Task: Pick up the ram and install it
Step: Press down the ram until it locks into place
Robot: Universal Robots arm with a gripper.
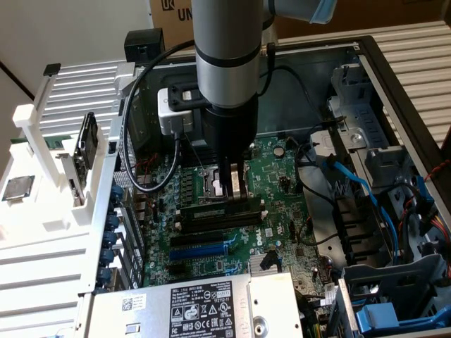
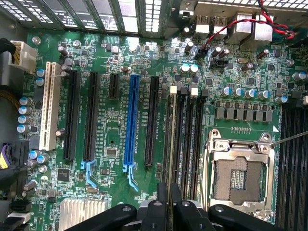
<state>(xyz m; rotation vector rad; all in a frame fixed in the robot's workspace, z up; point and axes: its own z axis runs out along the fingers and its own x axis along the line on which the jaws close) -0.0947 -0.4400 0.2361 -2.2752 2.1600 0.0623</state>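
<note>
My gripper (image 1: 235,189) hangs straight down over the motherboard (image 1: 282,176) inside the open computer case. It is shut on the ram (image 2: 171,144), which appears edge-on in the wrist view as a thin strip between the two black fingers (image 2: 162,204). The ram lies along the outermost of the long black memory slots (image 2: 186,139), beside the open processor socket (image 2: 238,175). In the exterior view the ram (image 1: 210,210) shows as a low stick with a pale label, stretching from the fingertips toward the exterior view's left. Whether it is fully seated I cannot tell.
A white rack (image 1: 42,211) with a silver processor chip (image 1: 17,189) stands outside the case on the exterior view's left. The labelled power supply (image 1: 190,306) lies in front. Blue cables (image 1: 366,197) and drive cages crowd the exterior view's right. Expansion slots, one of them blue (image 2: 131,120), run beside the memory slots.
</note>
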